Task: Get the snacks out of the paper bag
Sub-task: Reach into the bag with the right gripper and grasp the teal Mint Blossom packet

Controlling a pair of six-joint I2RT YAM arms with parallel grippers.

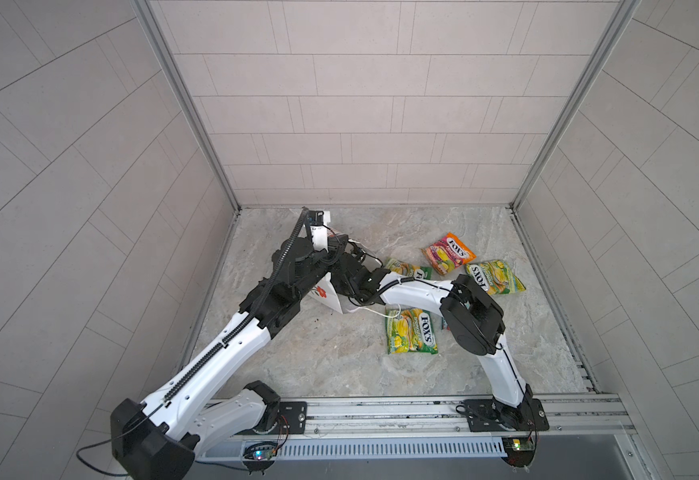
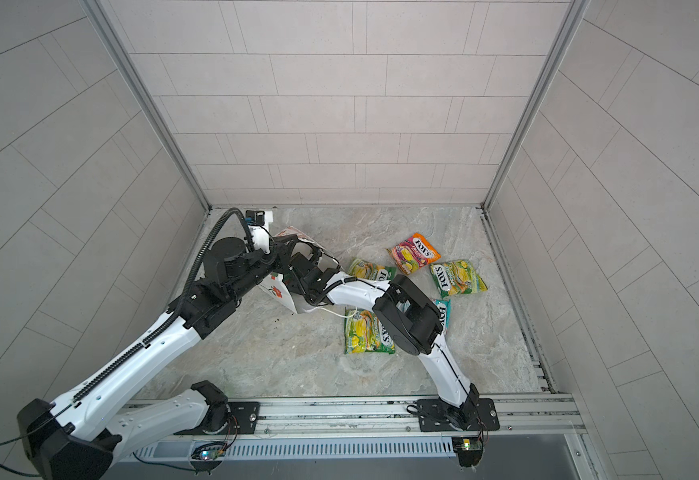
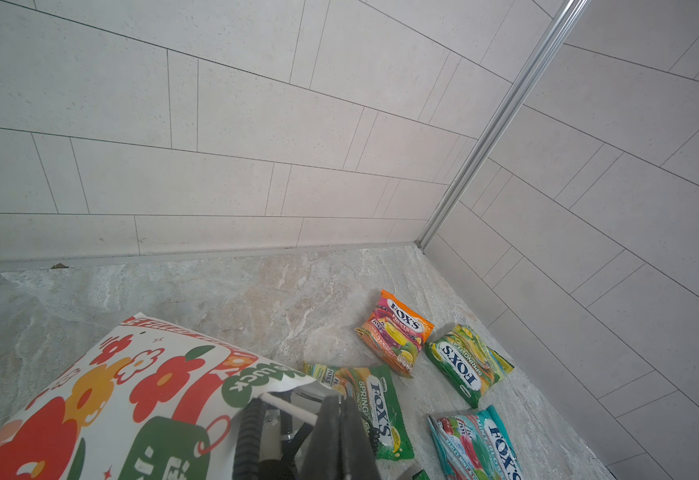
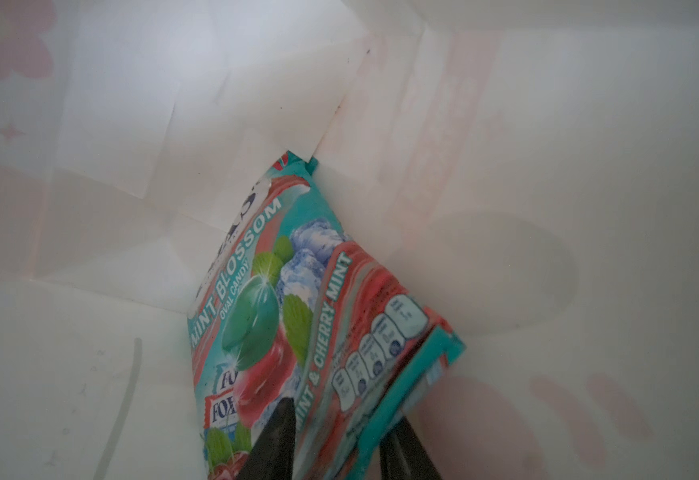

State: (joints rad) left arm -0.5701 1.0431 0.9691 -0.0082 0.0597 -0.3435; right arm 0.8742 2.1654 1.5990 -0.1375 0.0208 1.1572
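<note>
In a top view the paper bag (image 1: 334,300) lay tilted over toward the back left of the table (image 1: 331,374). Its mouth was turned to the right arm (image 1: 410,291), which reached inside. Five snacks were out on the table: the orange-purple pouch (image 1: 447,253), three green-yellow pouches (image 1: 495,277) and a teal-red pouch on the table (image 2: 443,312), which was partly under the right arm. One cord handle (image 1: 381,312) trailed onto the nearest green-yellow pouch. In the left wrist view the left gripper (image 3: 339,405) had its fingers pressed together. The white rim of the bag ran into them, so I judged that it pinched the rim and held the mouth open. In the right wrist view the teal-red pouch in the bag (image 4: 297,291) leaned in a corner of the white inside, and it seemed to be the last snack to take out. The right gripper (image 4: 341,415) had its fingers apart, one on each side of the near end of this pouch. Whether they already pressed it I could not tell, because that part was blurred. To do this step well, I think the fingers should close firmly, as the glossy film may slip. They should then draw the pouch straight back through the mouth, while the left gripper holds the rim steady so that the bag does not follow. The pouch should go down on a bare place, away from the cord.
</note>
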